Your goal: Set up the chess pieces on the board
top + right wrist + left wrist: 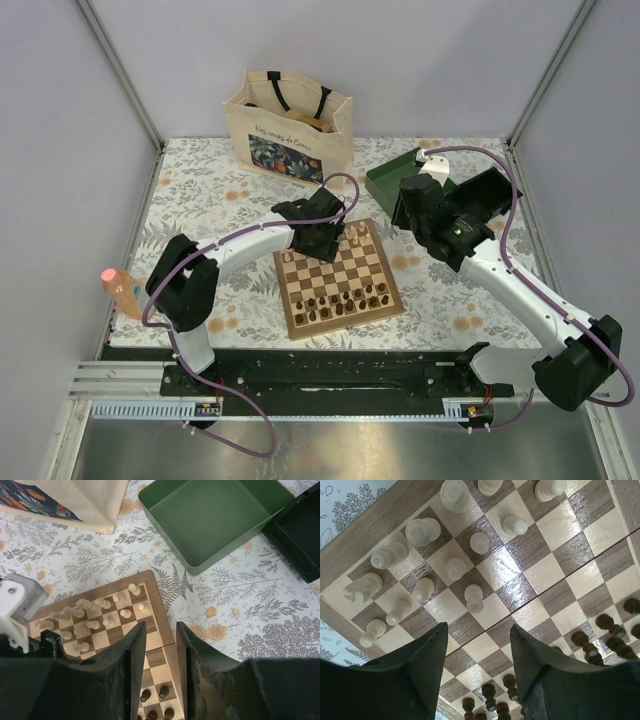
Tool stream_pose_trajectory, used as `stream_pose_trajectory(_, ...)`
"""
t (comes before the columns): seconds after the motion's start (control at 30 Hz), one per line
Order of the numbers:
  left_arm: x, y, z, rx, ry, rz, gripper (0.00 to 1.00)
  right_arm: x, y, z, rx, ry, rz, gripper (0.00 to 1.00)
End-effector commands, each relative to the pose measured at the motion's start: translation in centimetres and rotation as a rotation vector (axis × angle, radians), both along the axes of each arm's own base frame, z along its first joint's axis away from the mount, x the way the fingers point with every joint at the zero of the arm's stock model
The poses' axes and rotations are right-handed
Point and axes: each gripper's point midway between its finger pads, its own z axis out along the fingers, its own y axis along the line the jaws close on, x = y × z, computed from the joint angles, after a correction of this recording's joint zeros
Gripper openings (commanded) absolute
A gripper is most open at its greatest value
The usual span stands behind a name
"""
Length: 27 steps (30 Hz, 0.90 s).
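Two claws are mine: the left claw (pixel 479 630) hangs over the board (pixel 335 272), spread wide with nothing between its fingers, and the right claw (pixel 161 626) is narrow and empty near the board's far right corner. The board lies mid-desk toward the near edge, with pale chess pieces (pixel 455 567) on its far rows and dark chess pieces (pixel 607 625) on its near rows.
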Motion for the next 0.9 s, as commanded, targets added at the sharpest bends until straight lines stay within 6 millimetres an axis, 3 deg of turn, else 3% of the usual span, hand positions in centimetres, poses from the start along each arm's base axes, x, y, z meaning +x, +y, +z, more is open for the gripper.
stream_pose_trajectory(0.0,1.9,-1.4,1.4,-0.027,-0.060,0.023,0.55,1.1,-0.3,1.5,0.021,-0.070,-0.037,0.39)
stream_pose_trajectory(0.87,2.9,-2.1,0.0,0.004,-0.064,0.022,0.33,1.6,1.5,-0.2,0.035,-0.010,0.018,0.39)
